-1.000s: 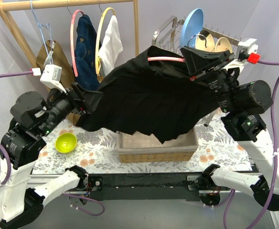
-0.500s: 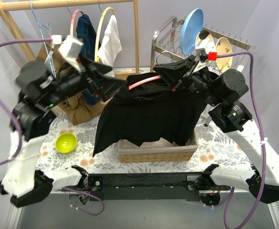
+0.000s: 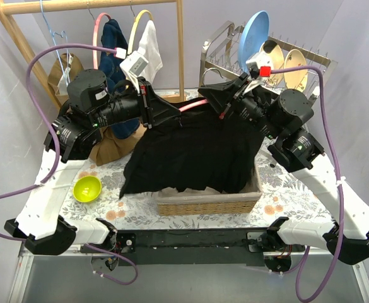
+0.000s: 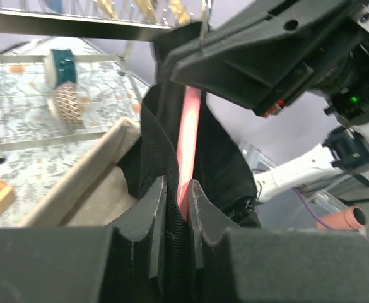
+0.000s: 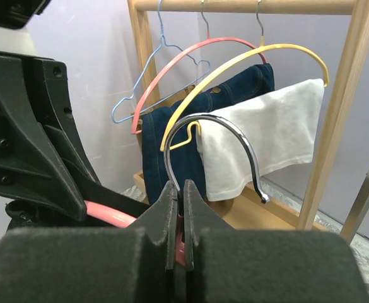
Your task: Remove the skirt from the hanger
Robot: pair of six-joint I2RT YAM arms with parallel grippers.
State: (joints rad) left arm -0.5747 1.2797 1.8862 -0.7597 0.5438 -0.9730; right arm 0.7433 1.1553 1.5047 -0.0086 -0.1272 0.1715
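Our right tool [image 5: 179, 213] is pressed together on the neck of the hanger [image 3: 194, 106], just under its chrome hook [image 5: 217, 129], and carries it above the back of the basket [image 3: 206, 203]; our left tool [image 4: 176, 207] is nipped shut on the black waistband of the skirt [image 3: 190, 148], with the pink bar running down to the gap between the fingers, so we cannot tell whether the bar is caught along with the cloth; the two tools stand close together, facing each other along the bar; the skirt is not yet off, for it hangs from the hanger between them, its hem falling into the basket and one corner spilling over the basket's left side towards the table [image 3: 118, 199], apart from the green bowl [image 3: 87, 188]; we judge the step in hand to be sliding the waistband off the bar's free end; to do it well we would keep the right tool steady and the hanger level, and draw the left tool along the line of the bar, not across it, so that the cloth slips off instead of dragging the hanger round; should the bar prove pinched too, we would regrip on cloth alone; the clothes rail [image 3: 180, 44] stands close behind the left arm, so the pull wants to stay low and forward
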